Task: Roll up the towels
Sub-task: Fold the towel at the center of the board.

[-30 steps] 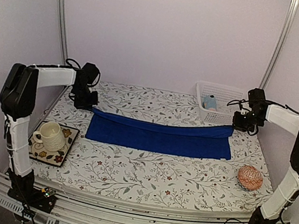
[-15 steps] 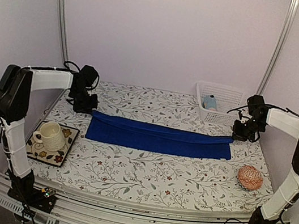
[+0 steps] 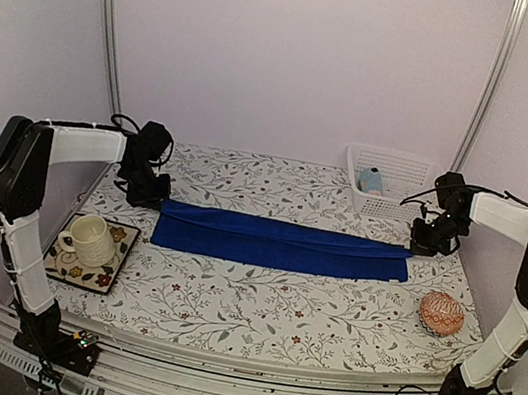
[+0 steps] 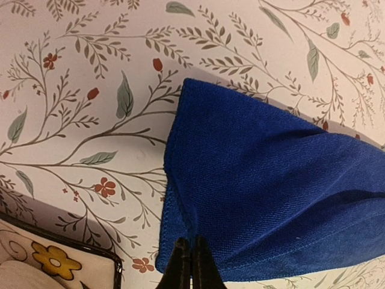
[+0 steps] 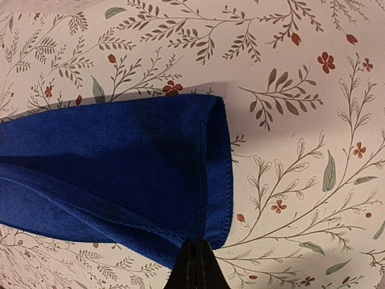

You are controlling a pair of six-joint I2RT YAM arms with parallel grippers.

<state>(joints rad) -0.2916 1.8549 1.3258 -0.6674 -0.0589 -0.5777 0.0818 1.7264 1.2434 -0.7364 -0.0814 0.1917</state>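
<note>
The long royal-blue towel [image 3: 281, 244] lies folded lengthwise across the middle of the table. My left gripper [image 3: 150, 196] is shut on its far left corner, seen close in the left wrist view [image 4: 192, 244]. My right gripper [image 3: 426, 242] is shut on its far right corner, seen close in the right wrist view [image 5: 197, 242]. The towel [image 4: 271, 180] is partly held up off the cloth, and its right end [image 5: 120, 174] shows a doubled hem. The light-blue towel [image 3: 371, 181] sits rolled in the white basket [image 3: 380, 205] at the back right.
A cup [image 3: 90, 238] on a flowered coaster [image 3: 114, 274] stands at the front left; its corner shows in the left wrist view [image 4: 54, 253]. A pink-red patterned ball [image 3: 441, 313] lies at the front right. Walls close in on both sides.
Both grippers have lowered the towel's far edge and moved a little toward the front. The towel, sagging and lifted before, is still partly held up off the table.
</note>
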